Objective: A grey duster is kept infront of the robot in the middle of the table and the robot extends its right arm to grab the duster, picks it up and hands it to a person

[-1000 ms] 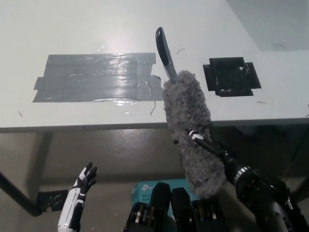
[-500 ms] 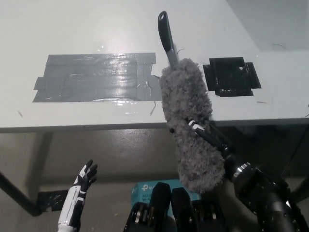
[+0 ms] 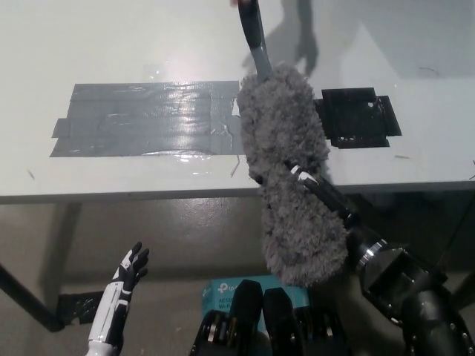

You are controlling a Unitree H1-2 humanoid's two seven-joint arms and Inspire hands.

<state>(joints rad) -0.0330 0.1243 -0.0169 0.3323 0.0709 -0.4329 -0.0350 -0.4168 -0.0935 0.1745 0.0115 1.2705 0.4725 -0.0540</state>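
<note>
Head view: the grey duster (image 3: 286,178) is held above the front edge of the table (image 3: 111,44), its dark handle (image 3: 254,37) pointing to the far edge. It looks light and soft; the fluffy head gives way, so the stiff handle is the better place to take it. The right hand (image 3: 315,189) closes on the fluffy head. The left hand (image 3: 126,273) rests low, fingers slightly spread.

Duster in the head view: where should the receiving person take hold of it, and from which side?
Best on the dark handle, coming from the far side of the table. The duster is held up by the right hand at its fluffy head, so the slim bare handle points away, free to grasp.
</note>
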